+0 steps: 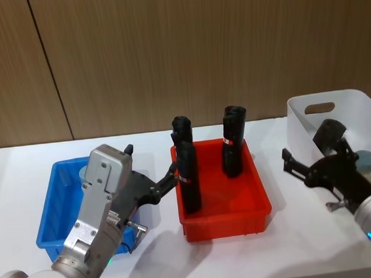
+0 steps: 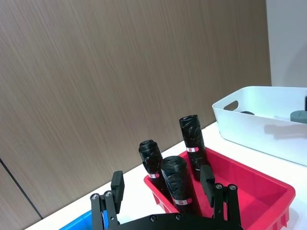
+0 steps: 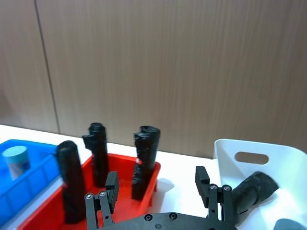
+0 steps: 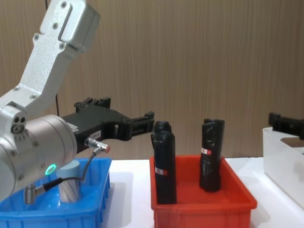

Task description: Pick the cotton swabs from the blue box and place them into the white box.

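One cotton swab jar [image 4: 70, 187] with a grey-blue lid stands in the blue box [image 1: 52, 208] on the left; its lid [image 3: 14, 156] also shows in the right wrist view. My left gripper [image 1: 151, 164] hovers open and empty above the blue box's right side, its fingers [image 2: 117, 184] pointing toward the red bin. On the right stands the white box [image 1: 333, 109], which holds another grey-blue lid [image 1: 366, 160] and a black roll [image 3: 254, 189]. Just in front of it, my right gripper [image 1: 288, 161] is open with nothing between its fingers [image 3: 200, 175].
A red bin [image 1: 223, 205] sits in the middle between the two boxes, with three tall black wrapped rolls [image 1: 187, 176] standing upright in it. A wooden wall closes off the back. Bare white table lies in front of the bins.
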{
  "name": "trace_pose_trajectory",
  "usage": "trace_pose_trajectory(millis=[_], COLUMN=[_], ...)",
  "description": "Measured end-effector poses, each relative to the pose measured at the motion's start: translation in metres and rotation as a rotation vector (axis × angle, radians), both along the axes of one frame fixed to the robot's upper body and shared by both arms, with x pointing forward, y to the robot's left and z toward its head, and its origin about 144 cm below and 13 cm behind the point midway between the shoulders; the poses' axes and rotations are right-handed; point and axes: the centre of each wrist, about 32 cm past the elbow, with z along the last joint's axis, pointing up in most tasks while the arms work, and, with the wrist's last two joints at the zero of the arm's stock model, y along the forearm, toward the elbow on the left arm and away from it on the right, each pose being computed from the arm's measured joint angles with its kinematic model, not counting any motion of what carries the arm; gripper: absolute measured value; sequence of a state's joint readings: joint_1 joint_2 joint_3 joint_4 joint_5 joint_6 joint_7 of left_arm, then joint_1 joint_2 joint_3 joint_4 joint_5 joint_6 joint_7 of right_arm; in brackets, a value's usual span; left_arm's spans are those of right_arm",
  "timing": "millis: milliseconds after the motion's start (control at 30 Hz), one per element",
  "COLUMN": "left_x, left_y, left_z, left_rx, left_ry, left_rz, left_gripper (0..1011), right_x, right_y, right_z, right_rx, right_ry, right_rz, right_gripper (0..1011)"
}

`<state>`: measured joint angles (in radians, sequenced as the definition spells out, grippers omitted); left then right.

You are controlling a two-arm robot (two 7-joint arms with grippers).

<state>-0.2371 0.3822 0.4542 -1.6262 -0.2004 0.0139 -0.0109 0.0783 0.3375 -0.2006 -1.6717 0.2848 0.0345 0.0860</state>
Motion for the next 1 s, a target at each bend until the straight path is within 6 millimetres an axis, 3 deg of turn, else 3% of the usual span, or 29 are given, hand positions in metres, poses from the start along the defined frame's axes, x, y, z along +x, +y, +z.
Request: trace_pose_trajectory(millis=[367, 1000], left_x=[0.0, 0.0], left_y=[0.0, 0.0], left_z=[0.0, 0.0], left_rx=[0.0, 0.0], left_ry=[0.0, 0.0], left_rz=[0.0, 0.0], left_gripper=[1004, 1004], right_x=[-0.027, -0.029], right_y=[0.016, 0.017], right_z=[-0.004, -0.005], right_rx=[0.021, 0.023], right_ry=[0.012, 0.013], right_rz=[0.033, 0.036], right_gripper=[1002, 1002])
